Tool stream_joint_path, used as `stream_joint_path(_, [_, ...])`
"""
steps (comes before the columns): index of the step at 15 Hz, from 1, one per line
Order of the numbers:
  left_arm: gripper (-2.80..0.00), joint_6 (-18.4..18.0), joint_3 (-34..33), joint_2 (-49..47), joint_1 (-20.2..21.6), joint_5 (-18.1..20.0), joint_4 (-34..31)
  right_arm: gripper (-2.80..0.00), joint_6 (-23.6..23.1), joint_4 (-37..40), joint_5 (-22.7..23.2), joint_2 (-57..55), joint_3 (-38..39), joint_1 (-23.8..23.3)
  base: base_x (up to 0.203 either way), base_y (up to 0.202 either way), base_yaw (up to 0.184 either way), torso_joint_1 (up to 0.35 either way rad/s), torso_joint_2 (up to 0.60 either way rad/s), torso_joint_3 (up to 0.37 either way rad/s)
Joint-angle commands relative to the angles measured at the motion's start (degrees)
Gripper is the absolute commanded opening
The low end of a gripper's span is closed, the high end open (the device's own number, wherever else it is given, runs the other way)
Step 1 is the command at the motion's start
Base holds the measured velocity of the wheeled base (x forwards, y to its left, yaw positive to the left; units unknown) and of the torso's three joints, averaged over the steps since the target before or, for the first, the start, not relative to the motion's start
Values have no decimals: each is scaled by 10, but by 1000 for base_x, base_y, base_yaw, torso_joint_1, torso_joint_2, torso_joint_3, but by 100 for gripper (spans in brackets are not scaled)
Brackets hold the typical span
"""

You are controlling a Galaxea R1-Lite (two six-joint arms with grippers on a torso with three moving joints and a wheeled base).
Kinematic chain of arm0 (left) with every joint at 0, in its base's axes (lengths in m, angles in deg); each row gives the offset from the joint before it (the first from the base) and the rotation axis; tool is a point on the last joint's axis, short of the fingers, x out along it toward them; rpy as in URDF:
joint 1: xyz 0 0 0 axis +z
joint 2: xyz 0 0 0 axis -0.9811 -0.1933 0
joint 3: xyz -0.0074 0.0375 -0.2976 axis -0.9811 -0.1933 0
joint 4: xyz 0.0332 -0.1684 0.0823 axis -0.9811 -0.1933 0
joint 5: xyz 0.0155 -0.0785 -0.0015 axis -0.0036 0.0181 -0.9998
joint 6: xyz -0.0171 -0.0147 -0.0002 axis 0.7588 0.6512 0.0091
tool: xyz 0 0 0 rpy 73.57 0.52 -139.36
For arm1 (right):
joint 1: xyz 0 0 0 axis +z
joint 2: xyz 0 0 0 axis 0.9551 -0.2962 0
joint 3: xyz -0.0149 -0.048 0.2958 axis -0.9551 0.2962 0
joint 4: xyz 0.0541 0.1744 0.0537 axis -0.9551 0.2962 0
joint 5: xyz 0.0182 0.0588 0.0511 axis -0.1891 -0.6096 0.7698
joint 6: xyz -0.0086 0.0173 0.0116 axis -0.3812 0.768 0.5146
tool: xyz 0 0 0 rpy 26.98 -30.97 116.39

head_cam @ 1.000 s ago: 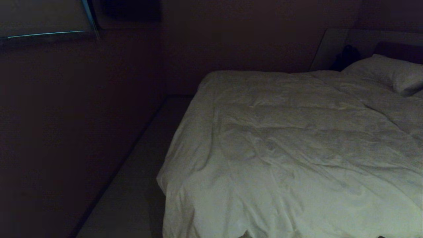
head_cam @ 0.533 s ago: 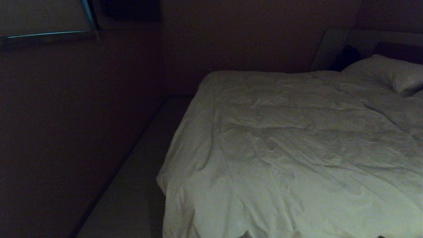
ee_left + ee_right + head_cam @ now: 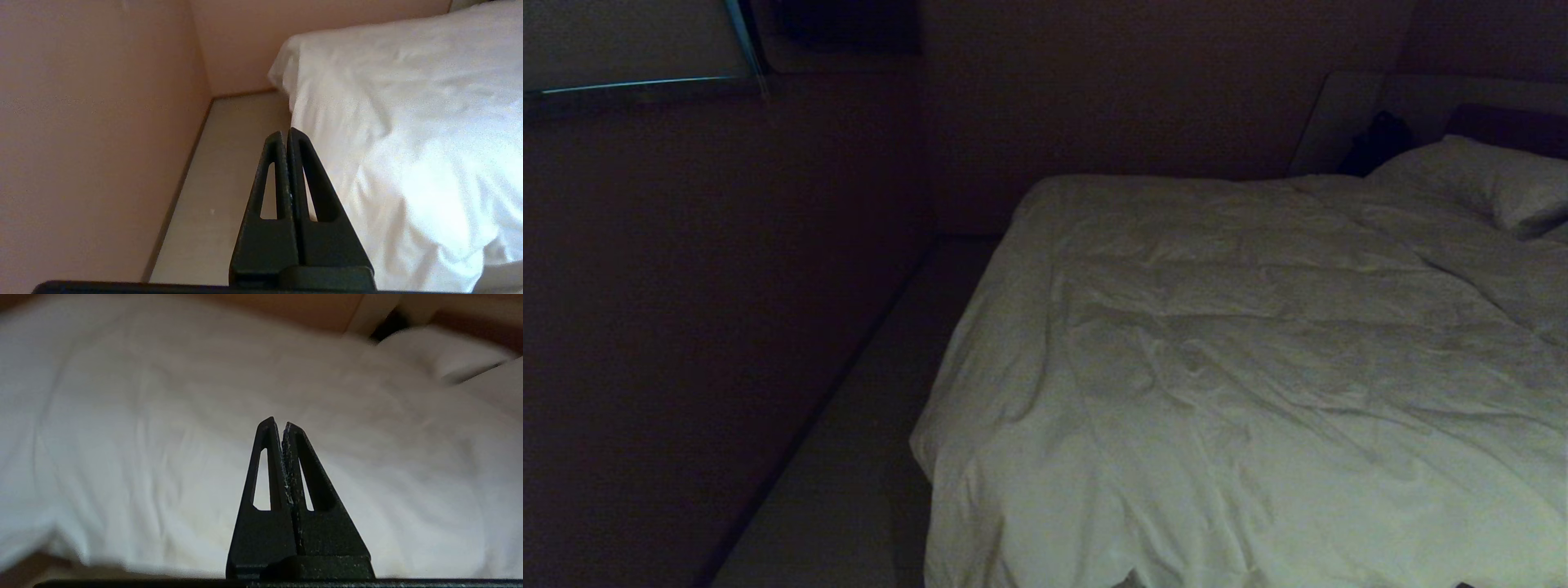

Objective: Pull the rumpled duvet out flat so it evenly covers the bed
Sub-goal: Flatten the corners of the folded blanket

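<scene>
The white, creased duvet (image 3: pixel 1241 359) lies spread over the bed (image 3: pixel 1511 126) and drapes over its near-left corner. Neither arm shows in the head view. In the left wrist view my left gripper (image 3: pixel 284 134) is shut and empty, held off the bed's corner, with the duvet (image 3: pixel 400 134) beside it and floor below. In the right wrist view my right gripper (image 3: pixel 278 424) is shut on nothing, hanging above the duvet (image 3: pixel 163 428) and pointing across it toward the pillow (image 3: pixel 441 355).
A white pillow (image 3: pixel 1478 175) lies at the head end against the pale headboard. A strip of pale floor (image 3: pixel 849 457) runs between the bed's left side and the wall (image 3: pixel 711 310). A small dark object (image 3: pixel 1376 143) sits beside the pillow.
The head view is unchanged; the duvet lies as before and no arm enters it.
</scene>
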Motion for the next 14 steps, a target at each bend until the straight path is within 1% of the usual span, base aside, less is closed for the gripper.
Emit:
stream_joint_path(1, [-280,23,54,-47,0,4,-24,-280,34,-62,28,-1,68,0,0,0,0,0,0,0])
stream_joint_path(3, [-280,55,77,-78,0,9,-41,-280,38,-59,30,-1,70,0,0,0,0,0,0,0])
stream_joint_path(4, [-280,55,77,-78,0,9,-41,-280,38,-59,30,-1,70,0,0,0,0,0,0,0])
stream_joint_path(5, [-280,68,83,-84,-1,10,-34,-280,52,-45,35,0,70,0,0,0,0,0,0,0])
stream_joint_path(6, [-280,92,95,-110,-1,11,-21,-280,98,3,41,0,70,0,0,0,0,0,0,0])
stream_joint_path(7, [-280,111,106,-153,-1,12,-4,-280,123,12,42,0,69,0,0,0,0,0,0,0])
stream_joint_path(8, [-280,128,117,-210,-1,13,13,-280,125,11,42,-1,70,0,0,0,0,0,0,0])
stream_joint_path(9, [-280,143,128,-294,-2,14,39,-280,137,10,40,0,70,0,0,0,0,0,0,0])
stream_joint_path(10, [-280,155,139,-394,-2,15,69,-280,138,10,40,0,70,0,0,0,0,0,0,0])
stream_joint_path(13, [-280,169,172,-651,-2,23,170,-280,138,10,40,0,70,0,0,0,0,0,0,0])
stream_joint_path(14, [-280,171,185,-719,-2,29,200,-280,138,10,40,0,70,0,0,0,0,0,0,0])
